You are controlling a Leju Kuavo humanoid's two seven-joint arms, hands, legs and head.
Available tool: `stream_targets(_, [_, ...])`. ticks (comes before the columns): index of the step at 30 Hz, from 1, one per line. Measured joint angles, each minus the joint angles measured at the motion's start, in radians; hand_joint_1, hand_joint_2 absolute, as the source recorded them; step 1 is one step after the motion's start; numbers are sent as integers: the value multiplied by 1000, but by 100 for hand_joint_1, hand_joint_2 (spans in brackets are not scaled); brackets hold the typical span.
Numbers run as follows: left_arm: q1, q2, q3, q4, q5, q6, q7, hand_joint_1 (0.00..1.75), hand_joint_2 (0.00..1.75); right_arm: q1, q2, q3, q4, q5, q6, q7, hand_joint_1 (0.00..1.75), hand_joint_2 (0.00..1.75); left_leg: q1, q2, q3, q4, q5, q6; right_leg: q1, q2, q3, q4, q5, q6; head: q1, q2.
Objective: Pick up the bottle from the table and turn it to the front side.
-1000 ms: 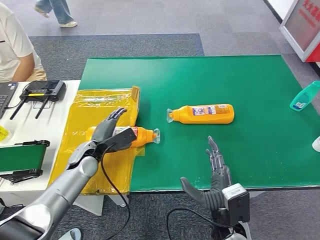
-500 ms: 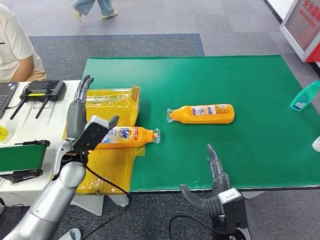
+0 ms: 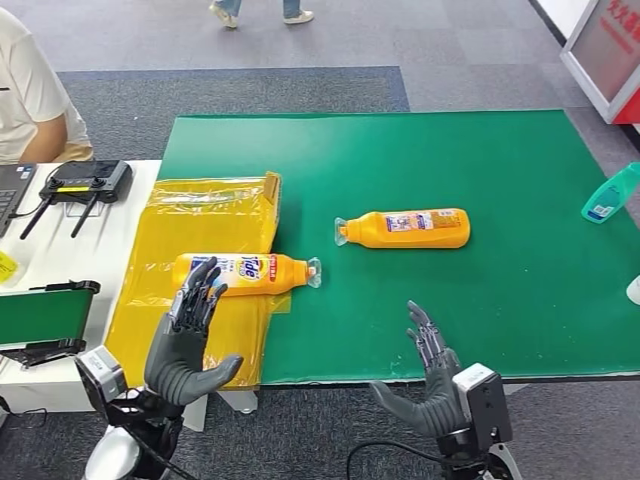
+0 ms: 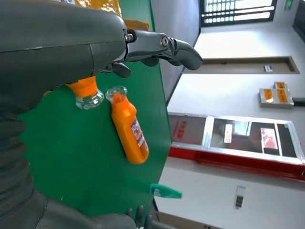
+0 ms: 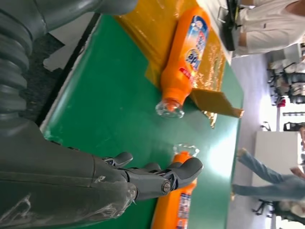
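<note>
Head view: two orange bottles lie on their sides. The near bottle (image 3: pixel 241 273) rests on the yellow sheet (image 3: pixel 204 220), its clear cap reaching onto the green mat (image 3: pixel 453 150). The far bottle (image 3: pixel 404 228) lies on the mat, well apart to the right, cap pointing left. The left hand (image 3: pixel 185 340) is raised at the near table edge, fingers spread, holding nothing (fingertips overlap the near bottle in the picture; contact cannot be told). The right hand (image 3: pixel 426 385) is raised above the mat's front edge, fingers apart, empty. A teal bottle (image 3: pixel 610 192) stands at the mat's right edge. A person (image 3: pixel 30 90) sits at the white side table beside a black controller (image 3: pixel 83 180).

Left wrist view: the left hand (image 4: pixel 72 52), fingers extended, stands above the near bottle's neck (image 4: pixel 84 90); the far bottle (image 4: pixel 129 131) lies beyond.

Right wrist view: the right hand (image 5: pixel 107 183) is spread and empty; the near bottle (image 5: pixel 183 62) lies on the sheet (image 5: pixel 158 24), label showing.
</note>
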Motion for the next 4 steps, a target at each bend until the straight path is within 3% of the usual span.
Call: stream_targets(4, [47, -3, 0, -46, -41, 36, 4, 0, 175, 11, 0, -24, 0, 3, -17, 34, 0, 175, 0, 0, 0, 0, 0, 0, 0, 0, 0, 0, 0, 0, 0, 0])
